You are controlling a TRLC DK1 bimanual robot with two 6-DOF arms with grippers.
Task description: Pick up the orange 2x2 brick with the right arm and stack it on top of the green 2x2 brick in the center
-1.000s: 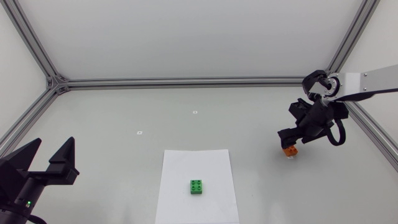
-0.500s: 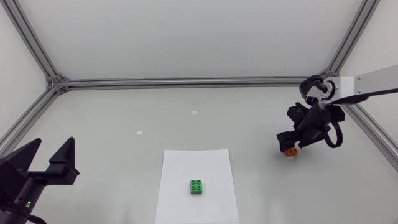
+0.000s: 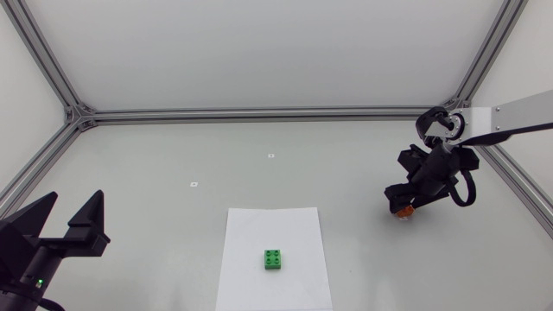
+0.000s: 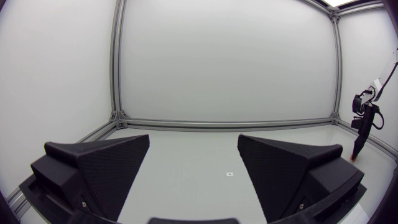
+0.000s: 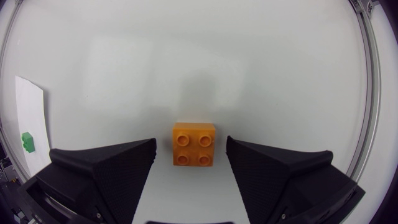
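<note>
In the head view the orange brick (image 3: 403, 211) is largely covered by the right gripper (image 3: 403, 201) near the tabletop's right edge; only a sliver is seen. The arm behind the left gripper (image 3: 74, 196) is cut off at the near left corner, and the white sheet (image 3: 275, 235) at the near edge. From the left wrist view the right gripper's fingers cannot be told apart.

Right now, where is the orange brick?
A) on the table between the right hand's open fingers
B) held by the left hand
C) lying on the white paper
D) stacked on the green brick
A: the right wrist view shows the orange brick lying between the spread fingers of the right hand, with a gap on either side.
</note>
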